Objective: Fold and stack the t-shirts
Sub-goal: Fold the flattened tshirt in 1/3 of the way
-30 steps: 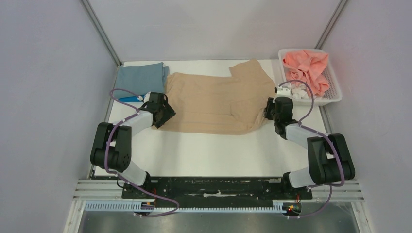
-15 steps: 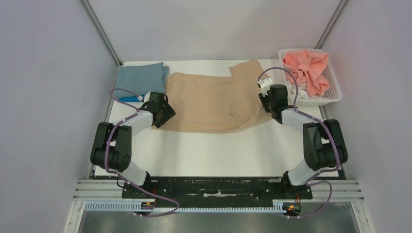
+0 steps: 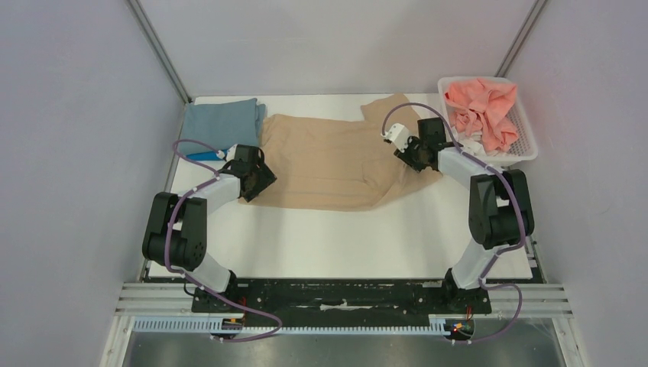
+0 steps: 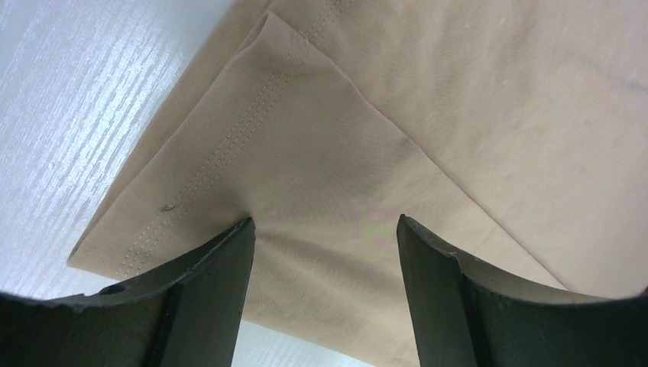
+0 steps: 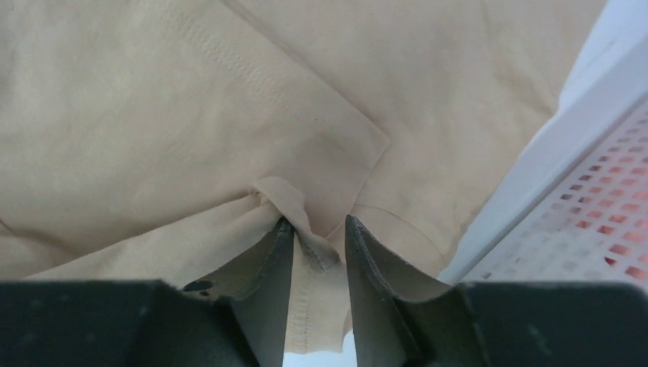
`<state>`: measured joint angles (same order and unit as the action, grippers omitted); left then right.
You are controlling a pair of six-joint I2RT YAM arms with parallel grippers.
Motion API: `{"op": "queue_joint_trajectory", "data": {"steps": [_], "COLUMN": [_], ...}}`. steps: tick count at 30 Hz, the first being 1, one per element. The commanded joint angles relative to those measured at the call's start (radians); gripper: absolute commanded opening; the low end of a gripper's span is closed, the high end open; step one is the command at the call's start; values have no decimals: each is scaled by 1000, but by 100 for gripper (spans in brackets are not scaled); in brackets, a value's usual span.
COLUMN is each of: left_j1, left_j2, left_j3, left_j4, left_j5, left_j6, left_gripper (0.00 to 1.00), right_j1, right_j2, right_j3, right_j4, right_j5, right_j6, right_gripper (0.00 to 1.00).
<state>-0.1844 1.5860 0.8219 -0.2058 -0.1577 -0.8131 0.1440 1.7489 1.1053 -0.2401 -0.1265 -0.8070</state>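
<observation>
1. The tan shirt [image 3: 336, 160] lies spread across the far middle of the table [image 3: 328, 237], between the grey-blue shirt [image 3: 221, 122] on the left and the basket [image 3: 527, 149] on the right.
2. The left gripper [image 4: 325, 229] is set low at the shirt's near-left corner. Its fingers are wide apart, the hemmed corner lies between them, and nothing is clamped.
3. The right gripper [image 5: 319, 225] is placed at the shirt's right side, by the sleeve. Its fingers are nearly together, and a puckered fold of hem lies between them, not yet pinched.
4. A fold of the tan shirt is judged to be in preparation. The left fingers are best lowered around all the layers at the corner before they are closed. Both ends should then be raised together and carried evenly, so that a straight crease is laid.
5. The coming right pinch looks thin and close to the edge. A slip is possible, so a deeper bite is advised.
6. The basket wall is seen just beside the right gripper, and the coral shirt [image 3: 481, 103] is heaped inside it. Right-arm moves are best kept inward.
7. The folded grey-blue shirt is just beside the tan shirt's left edge and should not be dragged.
</observation>
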Motion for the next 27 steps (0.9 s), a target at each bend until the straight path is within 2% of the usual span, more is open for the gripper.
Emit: {"op": "queue_joint_trajectory", "data": {"steps": [1,4,6,11,15,17,20,22,24,27], "left_j1": [9,10,9,9,9,10,10,9,10,10], "left_j2": [52,55,55,56,56,55,55,53,53,53], "left_j3": [-23,-23,-23,-23,-23,-24,-23,-25,-25,-25], "left_j4": [-98,-99,-98,-99,-98,-98,-100,-99,-98,-99], "left_j5": [-39,-41,-40,-40,-42,-44,-44,-44,-44,-44], "left_j6": [42,42,42,42,42,40,39,38,37,38], "left_gripper": [76,76,76,75,75,75,75,75,75,75], "right_j1": [0,0,-1,-16,-84,-85,-85,-106,-137,-249], "right_j2": [41,74,61,-72,-161,-200,-269,-308,-349,-421], "right_j3": [71,127,109,-53,-69,-129,-233,-282,-327,-403], "right_j4": [-122,-230,-208,55,-68,-131,-181,-224,-243,-210], "right_j5": [-34,-43,-36,137,-7,1,-55,-22,-81,-176], "right_j6": [-126,-122,-101,136,426,568,612,631,636,647], "right_gripper": [25,10,0,0,0,0,0,0,0,0]}}
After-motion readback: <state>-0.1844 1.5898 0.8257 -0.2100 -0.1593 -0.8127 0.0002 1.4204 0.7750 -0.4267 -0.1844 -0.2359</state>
